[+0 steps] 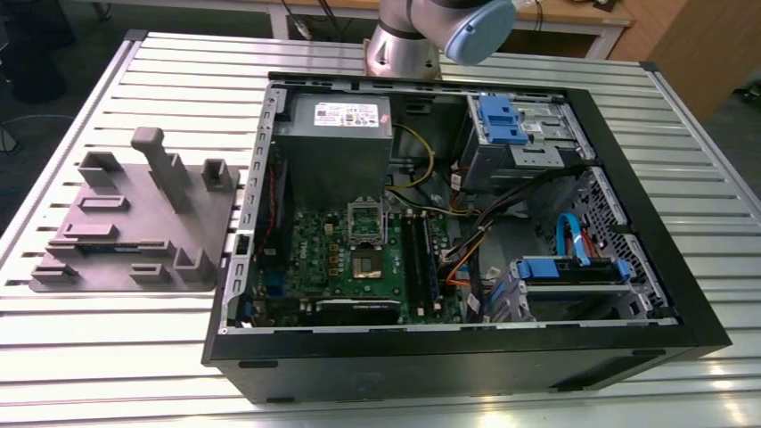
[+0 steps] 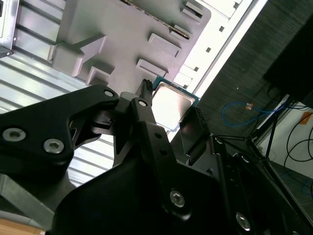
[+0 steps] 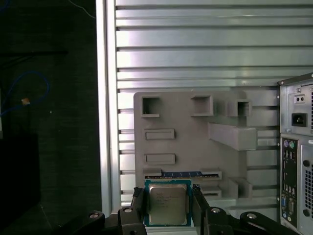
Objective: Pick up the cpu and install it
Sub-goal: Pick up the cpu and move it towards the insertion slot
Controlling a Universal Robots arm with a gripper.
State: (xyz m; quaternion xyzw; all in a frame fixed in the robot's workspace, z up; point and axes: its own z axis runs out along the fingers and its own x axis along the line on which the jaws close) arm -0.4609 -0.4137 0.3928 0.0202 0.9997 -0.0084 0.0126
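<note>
The cpu (image 3: 167, 204), a small square chip with a silvery metal top and a green edge, sits between my gripper's two black fingers (image 3: 138, 203) in both wrist views. The gripper (image 3: 167, 196) is shut on the cpu and holds it well above the grey fixture tray (image 3: 195, 142). In the second wrist view the cpu (image 2: 172, 104) shows its shiny top between the fingertips of the gripper (image 2: 168, 111). In the exterior view the green motherboard (image 1: 356, 259) lies inside the open computer case (image 1: 476, 348), with its dark square socket (image 1: 366, 264) near the middle.
The grey fixture tray (image 1: 131, 232) with raised blocks lies on the slatted metal table (image 1: 107, 339) at the exterior view's left of the case. A blue memory stick (image 3: 181, 174) rests in a tray slot. The arm's base (image 1: 405, 40) stands behind the case. Cables and blue drive brackets (image 1: 571, 267) crowd the case's right half.
</note>
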